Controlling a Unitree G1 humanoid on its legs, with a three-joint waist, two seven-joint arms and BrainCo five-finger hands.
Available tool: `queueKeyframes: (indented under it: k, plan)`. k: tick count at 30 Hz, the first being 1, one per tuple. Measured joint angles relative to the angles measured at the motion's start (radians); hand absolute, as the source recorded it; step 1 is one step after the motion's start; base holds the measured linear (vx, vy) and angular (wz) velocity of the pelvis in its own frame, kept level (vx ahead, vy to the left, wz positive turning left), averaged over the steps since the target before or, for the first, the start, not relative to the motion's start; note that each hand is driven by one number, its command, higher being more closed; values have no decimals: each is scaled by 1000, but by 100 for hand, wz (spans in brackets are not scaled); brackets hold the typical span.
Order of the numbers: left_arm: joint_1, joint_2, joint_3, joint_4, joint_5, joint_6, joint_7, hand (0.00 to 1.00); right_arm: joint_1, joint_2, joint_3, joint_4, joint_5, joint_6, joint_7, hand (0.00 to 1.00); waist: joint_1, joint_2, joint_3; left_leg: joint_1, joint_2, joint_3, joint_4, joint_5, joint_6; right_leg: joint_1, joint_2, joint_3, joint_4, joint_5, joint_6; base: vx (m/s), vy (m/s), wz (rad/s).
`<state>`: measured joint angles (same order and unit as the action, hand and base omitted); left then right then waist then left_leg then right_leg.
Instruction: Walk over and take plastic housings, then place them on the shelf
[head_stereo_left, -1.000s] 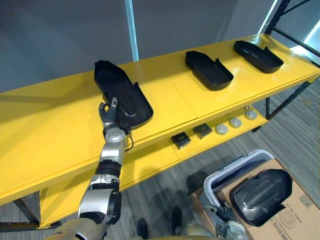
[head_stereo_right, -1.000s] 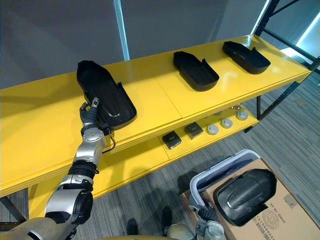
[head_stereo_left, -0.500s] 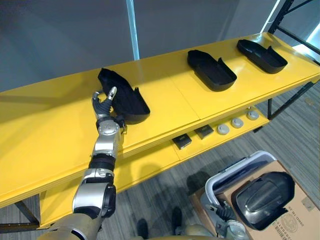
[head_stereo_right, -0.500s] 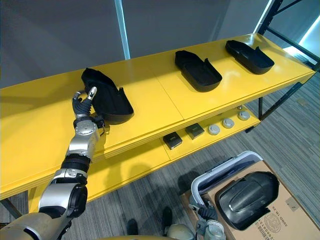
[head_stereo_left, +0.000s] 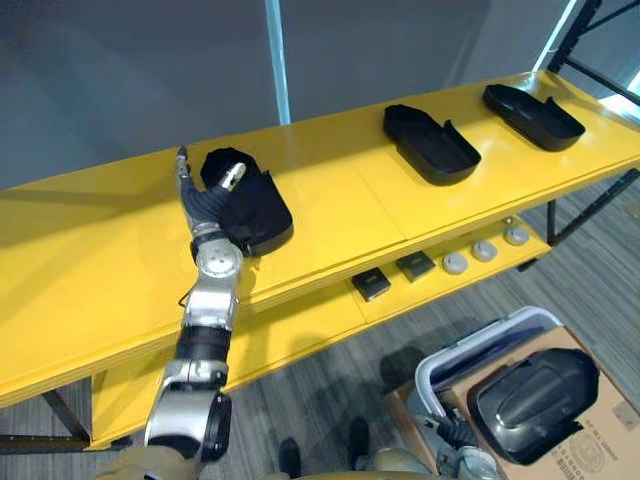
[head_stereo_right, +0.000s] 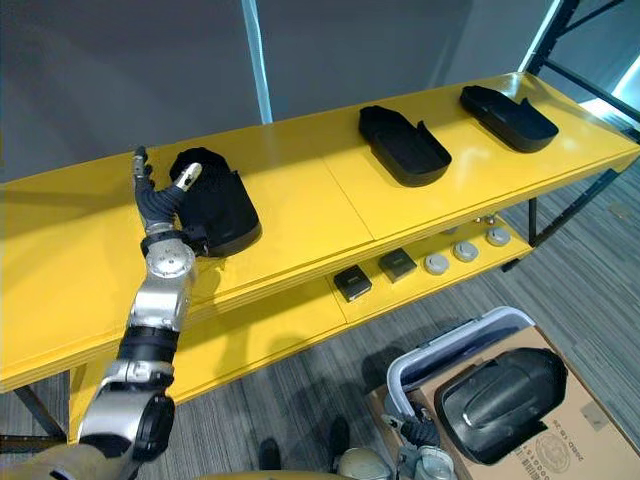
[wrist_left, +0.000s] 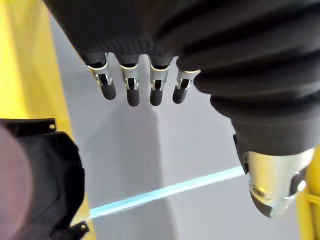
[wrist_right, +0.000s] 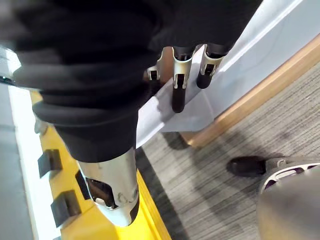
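Left hand (head_stereo_left: 207, 200): fingers straight and spread, gripping nothing; thumb is clear of the near housing (head_stereo_left: 256, 207).
Near housing: sits on the yellow shelf (head_stereo_left: 100, 260), just beside your left hand.
Middle housing (head_stereo_left: 430, 143), far housing (head_stereo_left: 533, 108): further right on the shelf, well apart.
Right hand (wrist_right: 179, 75): low by the white bin (head_stereo_left: 480, 340), fingers relaxed, empty.
Fourth housing (head_stereo_left: 535, 392): on the box (head_stereo_left: 600, 425) beside the bin.

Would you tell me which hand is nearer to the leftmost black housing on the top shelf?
Left. The left hand is right beside the leftmost housing on the shelf; the right hand hangs low beside the white bin, well away.
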<state>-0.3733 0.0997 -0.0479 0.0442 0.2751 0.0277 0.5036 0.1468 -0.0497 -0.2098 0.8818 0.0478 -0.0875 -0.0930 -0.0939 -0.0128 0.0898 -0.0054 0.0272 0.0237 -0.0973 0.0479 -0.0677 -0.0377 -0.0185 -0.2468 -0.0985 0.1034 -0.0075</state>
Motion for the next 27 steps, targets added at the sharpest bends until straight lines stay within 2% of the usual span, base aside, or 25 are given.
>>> queueKeyframes:
  k: [1, 6, 15, 23, 27]
  plan:
    - [63, 2, -34, -36, 38, -15, -5, 100, -1, 2, 0, 0, 0, -3, -2, 0, -1, 4, -1, 2, 0, 1, 0, 0, 0, 1, 0, 0, 0, 0, 0, 29, 33, -4]
    - [244, 1, -147, -55, 159, -39, -74, 100, 0, 4, 0, 0, 0, -16, -3, 0, 0, 6, -2, 4, 1, 4, 0, 0, 0, 2, 1, 2, 0, 0, 1, -1, 23, -2]
    - [315, 3, -157, 40, 211, -66, -174, 100, 2, 3, 22, 4, 0, -18, -11, 0, 20, -1, -7, 0, 5, 8, -4, -5, -1, -2, 4, 3, -4, -10, 14, -7, 5, 0]
    - [304, 2, -157, 114, 220, -73, -172, 100, 10, 4, 23, 6, 0, -17, -12, 0, 19, -8, -32, -23, 5, 9, -4, -1, 0, -25, 4, 4, -1, -11, 14, 37, 13, 0]
    - [223, 13, -126, 187, 217, -53, -165, 100, 7, 5, 23, 7, -1, -16, -11, 0, 16, -12, -36, -17, 5, 16, -4, 0, 0, -22, 4, 8, -1, -7, 9, 35, 31, -3]
